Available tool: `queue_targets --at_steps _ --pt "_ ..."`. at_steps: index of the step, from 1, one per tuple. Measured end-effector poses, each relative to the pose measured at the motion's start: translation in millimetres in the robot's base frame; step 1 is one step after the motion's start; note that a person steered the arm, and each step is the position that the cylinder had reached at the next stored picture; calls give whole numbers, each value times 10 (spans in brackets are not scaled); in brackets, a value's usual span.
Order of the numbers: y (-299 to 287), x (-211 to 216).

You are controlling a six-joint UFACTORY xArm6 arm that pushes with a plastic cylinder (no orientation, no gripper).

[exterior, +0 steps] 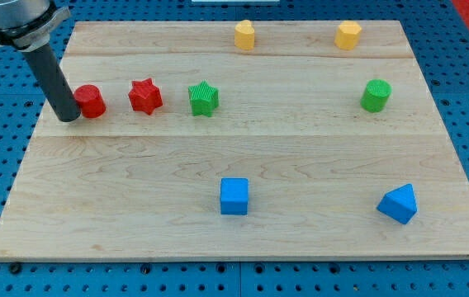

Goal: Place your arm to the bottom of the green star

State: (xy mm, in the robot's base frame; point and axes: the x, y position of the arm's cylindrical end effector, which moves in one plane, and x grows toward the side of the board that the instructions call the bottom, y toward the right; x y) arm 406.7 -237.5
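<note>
My tip point(68, 118) rests on the wooden board point(243, 239) near its left edge, touching or all but touching the left side of the red cylinder point(91, 101); I cannot tell which. I carry no jaws to open or close: the end of my arm is a plain dark rod, holding nothing, leaning down from the view's top left to meet the wood. The green star point(204, 99) lies well to the view's right of my tip, in the same row, with the red cylinder and then the red star point(145, 96) standing between us. That is the relation that matters: the spot I want is the bare wood just below the green star, toward the view's bottom, so my target lies to the right and slightly downward from where I am. A straight run along the row would, I judge, shove the red cylinder into the red star and perhaps on into the green star, so I would rather drop toward the view's bottom first and then travel right beneath the row. The blue cube point(234, 196) sits farther down and a little right of the green star, well apart from it, leaving room between them for me to stop. The star has no long axis to speak of, so approach angle matters little.
</note>
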Motion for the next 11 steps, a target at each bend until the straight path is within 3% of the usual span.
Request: queue_targets --at_steps 2,3,4,9,11 --pt "204 51" --pt "417 492" --pt "784 564" --pt "1268 296" --pt "1914 292"
